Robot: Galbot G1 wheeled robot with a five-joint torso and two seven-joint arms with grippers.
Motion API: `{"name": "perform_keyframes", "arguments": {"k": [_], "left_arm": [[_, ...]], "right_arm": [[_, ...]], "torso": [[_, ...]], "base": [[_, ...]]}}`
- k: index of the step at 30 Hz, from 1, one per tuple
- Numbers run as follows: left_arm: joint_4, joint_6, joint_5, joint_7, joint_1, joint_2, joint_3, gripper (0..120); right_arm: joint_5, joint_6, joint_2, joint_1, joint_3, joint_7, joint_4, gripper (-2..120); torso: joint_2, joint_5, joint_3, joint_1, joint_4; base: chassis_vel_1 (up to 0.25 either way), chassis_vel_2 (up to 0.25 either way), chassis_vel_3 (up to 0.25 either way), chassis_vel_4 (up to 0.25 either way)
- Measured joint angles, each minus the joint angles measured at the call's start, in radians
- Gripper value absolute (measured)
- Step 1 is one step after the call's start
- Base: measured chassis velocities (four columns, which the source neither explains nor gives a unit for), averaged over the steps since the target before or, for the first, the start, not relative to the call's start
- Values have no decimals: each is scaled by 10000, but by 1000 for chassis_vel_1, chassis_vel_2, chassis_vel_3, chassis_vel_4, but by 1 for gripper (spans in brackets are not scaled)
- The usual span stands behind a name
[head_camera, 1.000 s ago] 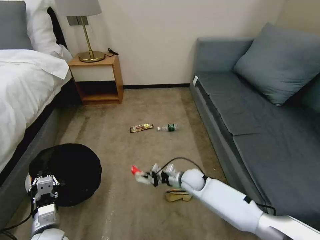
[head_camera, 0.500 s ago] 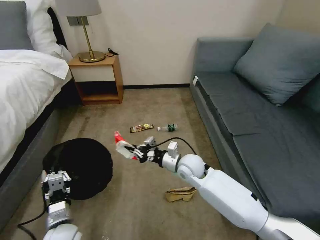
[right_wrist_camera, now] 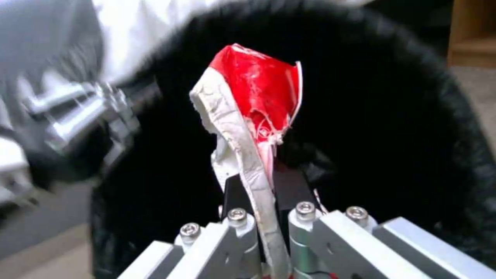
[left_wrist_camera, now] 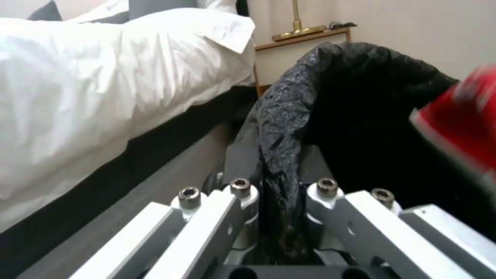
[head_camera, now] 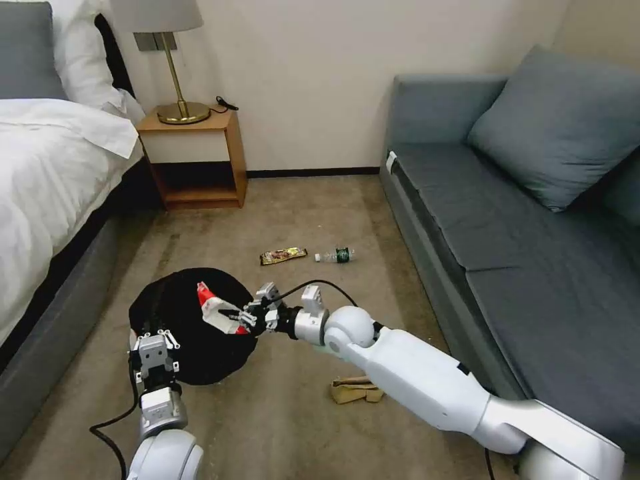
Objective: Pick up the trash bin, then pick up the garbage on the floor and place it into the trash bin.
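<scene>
Hanging over the open mouth of the trash bin [head_camera: 187, 333], the red-and-white packet [head_camera: 217, 312] is pinched tight between the closed fingers of the right gripper [head_camera: 241, 317]. The near rim of the bin, with its black bag [left_wrist_camera: 281, 128], is clamped by the left gripper [head_camera: 155, 347]. The brown paper bag [head_camera: 357, 390] is seen on the carpet [head_camera: 280, 427] beside the right arm, and the snack wrapper [head_camera: 283, 255] and small bottle [head_camera: 337, 255] are left lying farther off, out on the open carpet.

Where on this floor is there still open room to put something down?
Bare carpet lies between the nightstand and the snack wrapper, and along the sofa past the bottle. It's crowded near the trash bin, where both arms meet, and by the brown paper bag.
</scene>
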Motion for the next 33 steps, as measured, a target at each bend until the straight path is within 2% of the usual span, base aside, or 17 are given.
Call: {"name": "perform_keyframes", "arguments": {"k": [2,6,8,9,13,14,18,19,23,24,27,28,30,31,32,33], "left_arm": [[-2,0,-6,19,0,6,2,0],[2,-51,-63,198,25,15,0,0],[9,-109,-79,275,65,16,0,0],[9,-109,-79,275,65,16,0,0],[58,-185,-119,305,85,59,-45,0],[58,-185,-119,305,85,59,-45,0],[147,-302,-172,321,138,221,-170,0],[147,-302,-172,321,138,221,-170,0],[184,-365,-230,332,173,288,-259,0],[184,-365,-230,332,173,288,-259,0],[203,-396,-231,334,198,312,-334,0],[203,-396,-231,334,198,312,-334,0],[203,-424,-241,334,222,334,-379,0],[202,-450,-255,332,236,335,-403,0],[202,-450,-255,332,236,335,-403,0],[201,-476,-260,331,253,331,-415,0]], "right_arm": [[-161,67,115,50,-89,-6,-209,5],[-484,206,483,234,-329,-7,-721,14],[-628,277,699,326,-363,12,-1001,23],[-628,277,699,326,-363,12,-1001,23],[-802,392,902,404,-357,77,-1433,42],[-802,392,902,404,-357,77,-1433,42],[-874,543,883,342,-264,225,-1527,62],[-874,543,883,342,-264,225,-1527,62],[-905,582,707,249,-93,243,-1242,79],[-905,582,707,249,-93,243,-1242,79],[-908,504,81,286,79,257,-725,93],[-908,504,81,286,79,257,-725,93],[-1034,345,-590,361,87,251,-396,99],[-1193,91,-1162,383,110,197,-203,99],[-1193,91,-1162,383,110,197,-203,99],[-1293,-185,-1587,381,143,75,-87,100]], "torso": [[0,-1,0,0,0],[0,-1,0,0,1],[0,-2,0,0,1],[0,-2,0,0,1],[0,-2,0,0,1],[0,-2,0,0,1],[0,-1,0,0,0],[0,-1,0,0,0],[0,1,0,0,1],[0,1,0,0,1],[0,1,0,0,2],[0,1,0,0,2],[0,4,0,0,2],[0,3,0,0,1],[0,3,0,0,1],[0,3,0,0,-1]], "base": [[0,0,0,0],[0,0,0,0],[0,0,0,0],[0,0,0,0],[0,0,0,0],[0,0,0,0],[0,0,0,0],[0,0,0,0],[0,0,0,0],[0,0,0,0],[0,0,0,0],[0,0,0,0],[0,0,0,0],[0,0,0,0],[0,0,0,0],[0,0,0,0]]}}
